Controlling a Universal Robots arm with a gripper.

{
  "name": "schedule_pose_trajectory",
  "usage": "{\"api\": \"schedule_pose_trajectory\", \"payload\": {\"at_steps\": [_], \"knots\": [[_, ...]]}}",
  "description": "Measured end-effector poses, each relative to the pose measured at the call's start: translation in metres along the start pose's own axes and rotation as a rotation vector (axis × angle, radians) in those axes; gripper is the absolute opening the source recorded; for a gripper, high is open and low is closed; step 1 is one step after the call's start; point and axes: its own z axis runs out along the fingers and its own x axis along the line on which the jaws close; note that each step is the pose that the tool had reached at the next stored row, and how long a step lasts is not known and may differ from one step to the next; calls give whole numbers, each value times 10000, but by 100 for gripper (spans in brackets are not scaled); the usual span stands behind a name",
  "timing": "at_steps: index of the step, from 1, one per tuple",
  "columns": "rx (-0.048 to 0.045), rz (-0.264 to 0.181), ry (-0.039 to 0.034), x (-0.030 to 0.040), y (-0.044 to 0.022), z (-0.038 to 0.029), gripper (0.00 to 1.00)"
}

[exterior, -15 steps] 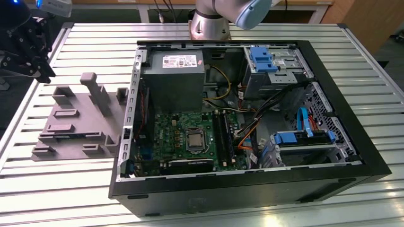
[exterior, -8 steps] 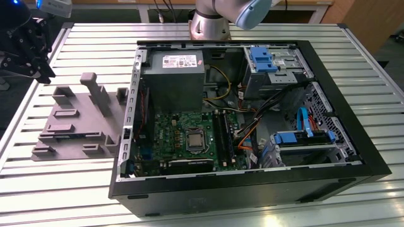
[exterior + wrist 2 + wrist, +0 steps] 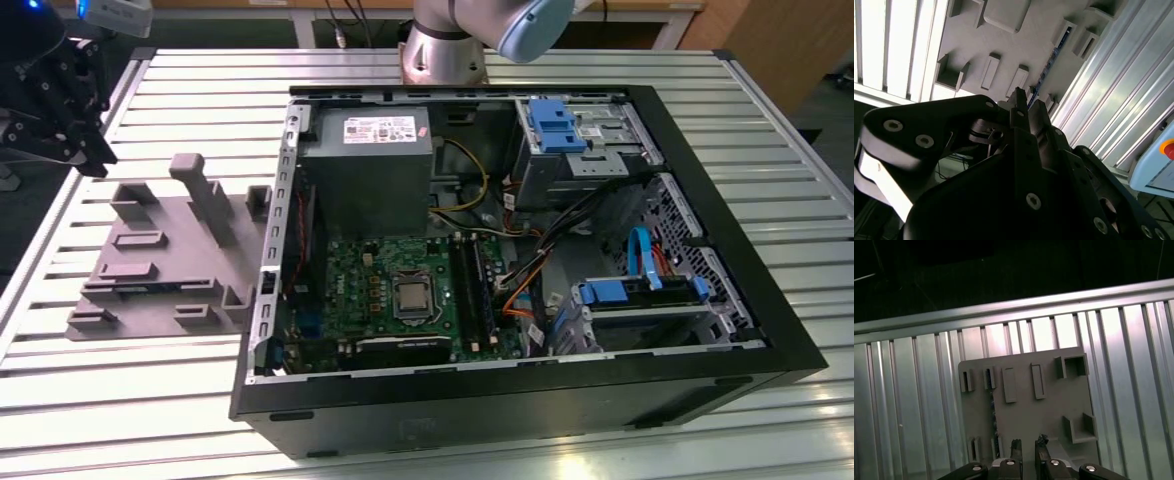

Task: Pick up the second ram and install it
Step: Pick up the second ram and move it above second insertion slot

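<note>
The black robot gripper (image 3: pixel 1029 444) hovers above a grey moulded plastic holder block (image 3: pixel 1054 405) on the ribbed metal table (image 3: pixel 914 405). Its fingers are slightly apart and hold nothing. The second ram, a thin dark blue-green stick (image 3: pixel 992 410), stands on edge in a holder slot nearby. I judge this the pick-up approach; grasping calls for straddling that thin edge.
</note>
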Motion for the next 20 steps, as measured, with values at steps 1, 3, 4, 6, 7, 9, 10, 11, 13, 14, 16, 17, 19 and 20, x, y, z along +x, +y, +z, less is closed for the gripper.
{"api": "schedule_pose_trajectory", "payload": {"at_steps": [1, 3, 4, 6, 7, 9, 10, 11, 13, 14, 16, 17, 19, 20], "knots": [[-1, -17, 1, 0, 0, 0, 25], [-1, -79, 4, 1, 0, 2, 25], [0, -157, 8, 1, 0, 3, 25], [-4, -572, 26, 3, 0, 7, 25], [-3, -574, 26, 3, 0, 7, 25], [-3, -594, 27, 3, -1, 7, 25], [-3, -595, 27, 3, -1, 7, 25], [-3, -595, 27, 3, -1, 7, 25], [-3, -597, 27, 3, -1, 7, 25], [-3, -598, 27, 3, -1, 7, 25], [-3, -599, 27, 3, -1, 7, 25], [-3, -600, 27, 3, -1, 7, 25], [-3, -601, 27, 3, -1, 7, 25], [-2, -613, 26, 7, -1, 8, 25]]}}
